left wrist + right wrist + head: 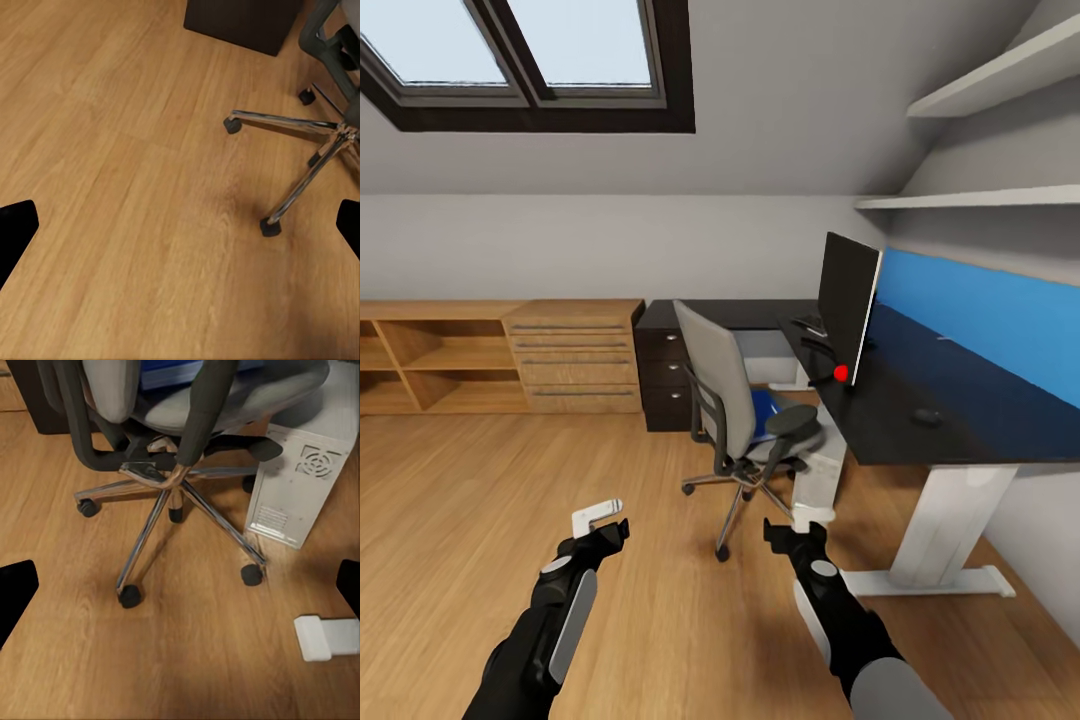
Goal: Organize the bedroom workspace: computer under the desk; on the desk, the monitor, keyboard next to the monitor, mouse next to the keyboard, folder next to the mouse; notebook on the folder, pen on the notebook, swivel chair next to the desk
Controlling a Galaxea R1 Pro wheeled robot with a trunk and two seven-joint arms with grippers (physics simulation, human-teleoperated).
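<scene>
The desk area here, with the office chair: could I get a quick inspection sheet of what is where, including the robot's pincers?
Surface: the desk has a glossy black top, mostly bare on the near side.
Job's things: the monitor stands on the desk; the keyboard lies beside it; the mouse sits nearer the front; the folder lies on the swivel chair; the computer stands on the floor beside the chair.
Clutter: nothing seen.
Grippers: left pincer and right pincer both open, empty, above the floor.
Cables: nothing seen.
Surroundings: wood floor, light-wood cabinets, skylight, wall shelves.
</scene>
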